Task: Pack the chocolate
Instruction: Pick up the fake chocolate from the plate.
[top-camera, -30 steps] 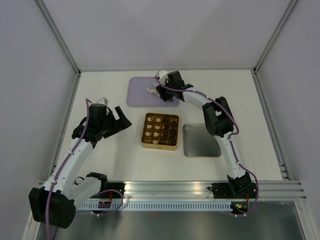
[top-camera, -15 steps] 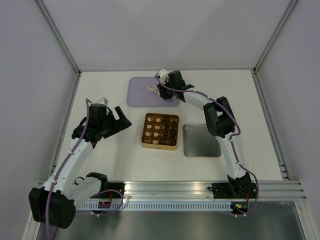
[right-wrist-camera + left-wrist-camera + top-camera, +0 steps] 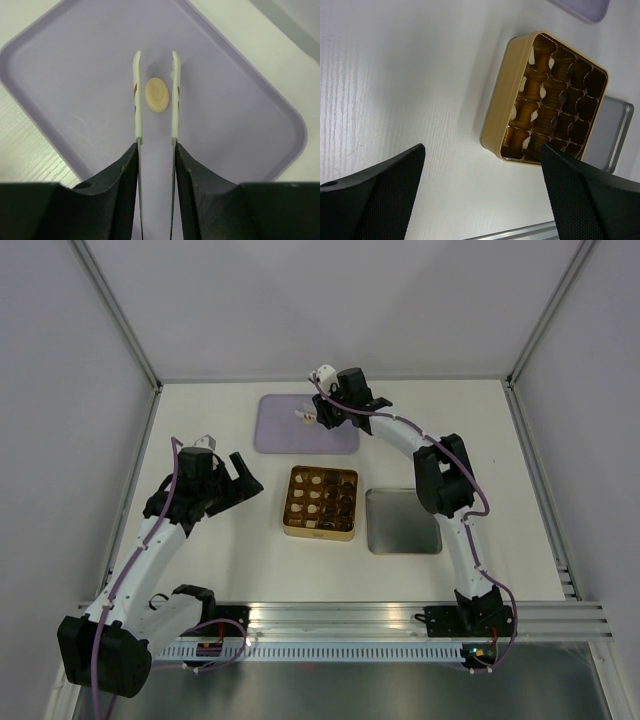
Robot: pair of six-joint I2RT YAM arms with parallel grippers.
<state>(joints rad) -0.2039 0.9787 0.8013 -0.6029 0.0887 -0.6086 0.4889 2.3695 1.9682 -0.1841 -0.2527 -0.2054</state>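
Observation:
My right gripper (image 3: 156,150) is shut on metal tweezers (image 3: 137,100) with white tips, over the purple tray (image 3: 240,100). One pale cream round chocolate (image 3: 157,95) sits between the tweezer tips; I cannot tell whether it is pinched or lifted. In the top view the right gripper (image 3: 322,410) is at the tray's far right part (image 3: 275,435). The gold gridded tin (image 3: 320,502) holds pale and dark pieces in several cells; it also shows in the left wrist view (image 3: 550,100). My left gripper (image 3: 248,480) is open and empty, left of the tin (image 3: 481,165).
A silver tin lid (image 3: 402,521) lies on the table right of the tin, and shows in the left wrist view (image 3: 615,130). White enclosure walls ring the table. An aluminium rail (image 3: 400,620) runs along the near edge.
My right gripper with the tweezers has risen over the tray, with hardly any sideways move. The left arm has not moved.

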